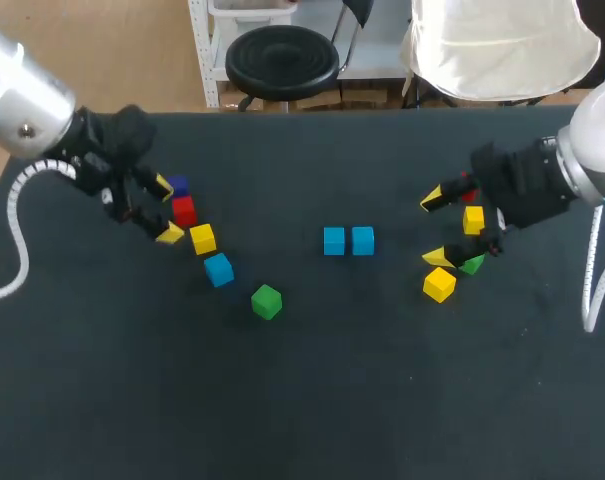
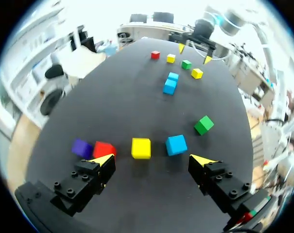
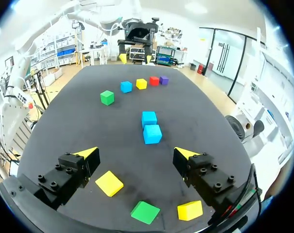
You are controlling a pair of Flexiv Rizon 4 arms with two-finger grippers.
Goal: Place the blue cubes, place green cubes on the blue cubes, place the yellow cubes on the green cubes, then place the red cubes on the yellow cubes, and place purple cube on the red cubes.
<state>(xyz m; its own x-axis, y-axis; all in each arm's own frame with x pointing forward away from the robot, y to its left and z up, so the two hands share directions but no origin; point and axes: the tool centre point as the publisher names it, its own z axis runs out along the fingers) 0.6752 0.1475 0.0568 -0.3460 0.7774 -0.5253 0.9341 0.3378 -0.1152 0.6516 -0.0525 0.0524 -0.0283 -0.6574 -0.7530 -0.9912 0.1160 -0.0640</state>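
Right pincer [image 1: 434, 228], half-hidden red cube [image 1: 468, 194] behind

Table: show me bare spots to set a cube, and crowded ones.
Bare: the near half of the table, in front of the lone green cube and the blue pair; also behind that pair. Crowded: around the left claw and right claw.

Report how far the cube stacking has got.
Done: two blue cubes sit side by side mid-table. In hand: nothing; left gripper and right gripper are open, empty. Left: all stacking; green cubes, yellow cubes, red cubes and purple cube lie loose.
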